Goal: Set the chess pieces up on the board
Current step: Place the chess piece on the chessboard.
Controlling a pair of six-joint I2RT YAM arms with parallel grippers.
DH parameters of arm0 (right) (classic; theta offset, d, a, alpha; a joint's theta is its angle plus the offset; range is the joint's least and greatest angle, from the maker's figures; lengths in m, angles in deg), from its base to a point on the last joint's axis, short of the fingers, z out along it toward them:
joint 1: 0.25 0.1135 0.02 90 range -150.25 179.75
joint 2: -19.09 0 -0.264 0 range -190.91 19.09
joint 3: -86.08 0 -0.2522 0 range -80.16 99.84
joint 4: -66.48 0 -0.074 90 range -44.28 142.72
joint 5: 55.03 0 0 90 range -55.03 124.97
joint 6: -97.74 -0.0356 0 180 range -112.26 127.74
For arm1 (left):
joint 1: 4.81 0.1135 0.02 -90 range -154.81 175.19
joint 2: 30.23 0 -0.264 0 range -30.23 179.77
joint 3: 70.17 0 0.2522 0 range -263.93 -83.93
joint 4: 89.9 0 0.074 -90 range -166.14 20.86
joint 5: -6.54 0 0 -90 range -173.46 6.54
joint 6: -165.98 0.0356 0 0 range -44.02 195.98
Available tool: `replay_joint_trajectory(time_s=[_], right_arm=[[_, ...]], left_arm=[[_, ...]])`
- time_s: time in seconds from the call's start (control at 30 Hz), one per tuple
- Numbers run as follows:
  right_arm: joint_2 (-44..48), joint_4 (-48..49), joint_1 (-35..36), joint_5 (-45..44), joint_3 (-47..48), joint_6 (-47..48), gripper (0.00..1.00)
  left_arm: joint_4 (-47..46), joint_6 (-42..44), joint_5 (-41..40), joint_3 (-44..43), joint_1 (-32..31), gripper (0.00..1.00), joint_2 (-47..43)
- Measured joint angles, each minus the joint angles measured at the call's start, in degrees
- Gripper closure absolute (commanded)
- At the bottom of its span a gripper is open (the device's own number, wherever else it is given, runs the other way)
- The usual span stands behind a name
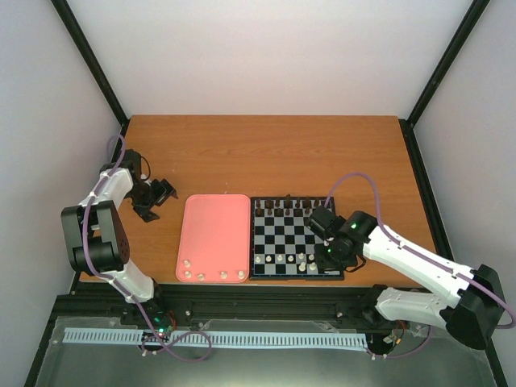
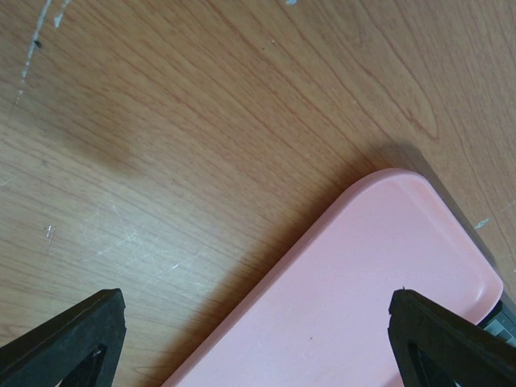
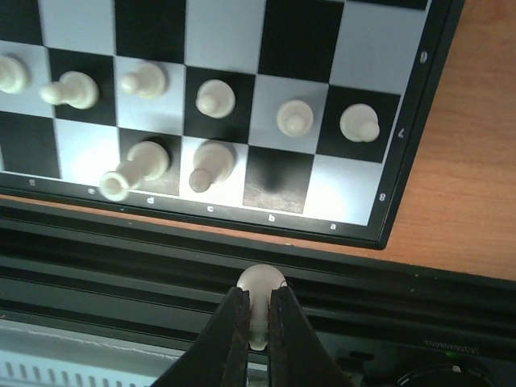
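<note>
The board (image 1: pixel 297 276) lies right of centre. Dark pieces line its far rows, and cream-white chess pieces (image 1: pixel 280 259) stand in its near rows. My right gripper (image 1: pixel 330 244) hovers over the board's near right corner. In the right wrist view the gripper (image 3: pixel 258 292) is shut on a cream-white chess piece (image 3: pixel 260 282), held above the black rail just off the board's near rim (image 3: pixel 403 161). A row of white pawns (image 3: pixel 295 117) and two back-row pieces (image 3: pixel 210 165) stand there. My left gripper (image 1: pixel 157 197) is open and empty over the table left of the tray.
A pink tray (image 1: pixel 214 234) lies left of the board, with several white pieces (image 1: pixel 201 275) along its near edge. Its far corner (image 2: pixel 387 266) shows between the left fingers (image 2: pixel 72 339). A black rail (image 3: pixel 121 234) runs along the table's near edge.
</note>
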Motion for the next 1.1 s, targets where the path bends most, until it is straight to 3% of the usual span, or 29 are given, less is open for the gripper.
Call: replay_joint_trajectory(time_s=[0.57,1.1], right_arm=[[-5.9,10.1,0.0,-1.6,-5.7,-2.8,0.97],[-7.8,10.8,-0.6,-2.5,-6.9,-3.0,0.97]], left_arm=[[0.0,0.0,0.0,0.0,0.0,0.0,0.2],[0.0,0.0,0.1,0.0,0.0,0.0,1.1]])
